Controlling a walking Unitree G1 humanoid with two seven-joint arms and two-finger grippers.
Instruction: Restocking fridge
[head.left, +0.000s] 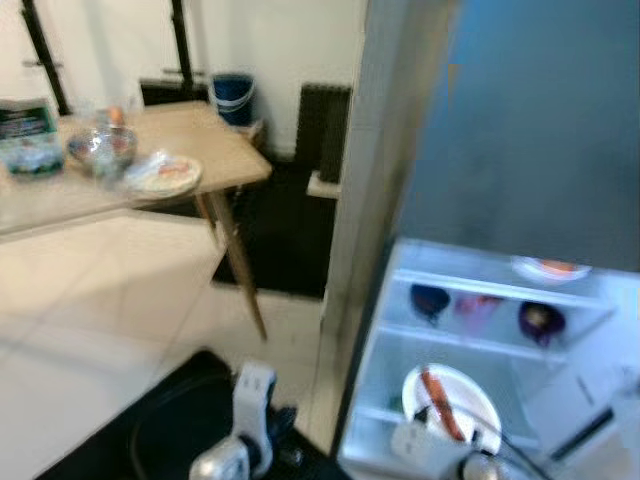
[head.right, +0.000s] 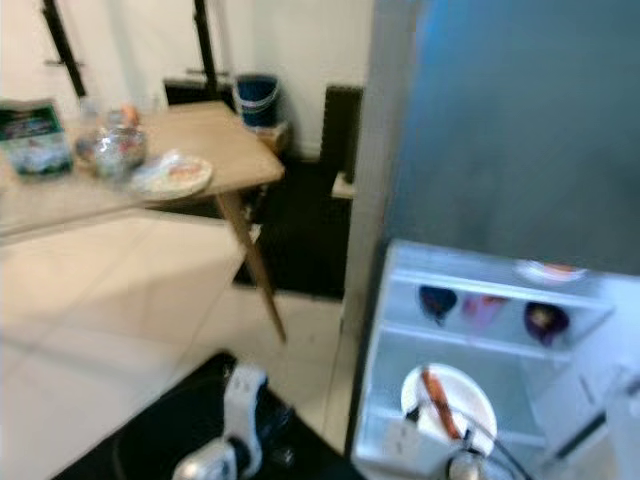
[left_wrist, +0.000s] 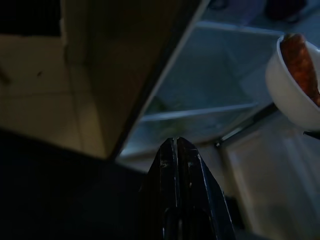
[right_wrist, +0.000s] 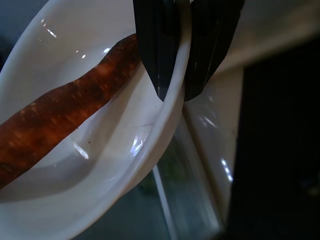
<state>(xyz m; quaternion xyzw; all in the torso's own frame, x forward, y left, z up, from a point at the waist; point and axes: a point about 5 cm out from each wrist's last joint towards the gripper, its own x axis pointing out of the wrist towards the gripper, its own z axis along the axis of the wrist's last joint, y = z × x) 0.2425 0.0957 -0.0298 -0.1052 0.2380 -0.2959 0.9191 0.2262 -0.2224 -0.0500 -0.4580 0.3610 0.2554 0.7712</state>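
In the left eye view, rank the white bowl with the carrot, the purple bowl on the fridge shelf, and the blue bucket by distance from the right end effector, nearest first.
1. White bowl: gripped at its rim by the right end effector, in the open fridge.
2. Purple bowl: on the shelf above.
3. Blue bucket: far back, by the wall beyond the table.

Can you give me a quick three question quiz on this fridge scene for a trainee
1. True or false: the right gripper pinches the rim of the white bowl.
2. What lies in that bowl? A) sausage B) egg C) bread
3. Where is the bowl held: at the wooden table or before the open fridge?

Key: 1 true. 2 A, the sausage. 3 before the open fridge.
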